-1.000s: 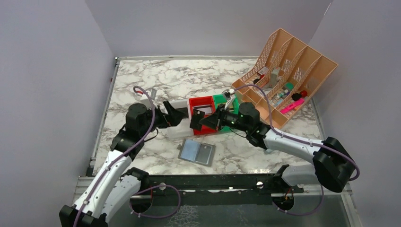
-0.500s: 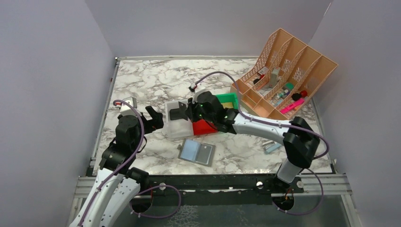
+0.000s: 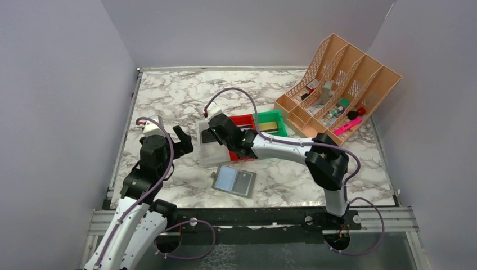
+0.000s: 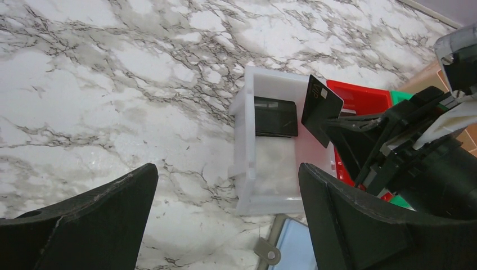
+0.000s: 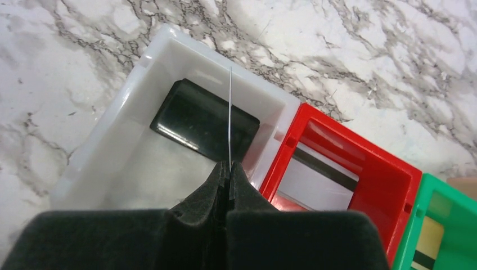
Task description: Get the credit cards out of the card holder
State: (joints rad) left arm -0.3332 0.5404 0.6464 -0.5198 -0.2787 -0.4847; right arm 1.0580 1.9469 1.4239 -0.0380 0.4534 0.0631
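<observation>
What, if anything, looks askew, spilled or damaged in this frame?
Nothing stands out. The right gripper pinches a black card on edge above the white bin, where another black card lies flat. The card holder lies open on the table.

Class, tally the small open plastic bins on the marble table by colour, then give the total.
white bin: 1
red bin: 1
green bin: 1
Total: 3

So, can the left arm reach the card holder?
Probably yes: the left gripper is open, the card holder lies uncovered, and the right gripper holds a credit card over the white bin.
</observation>
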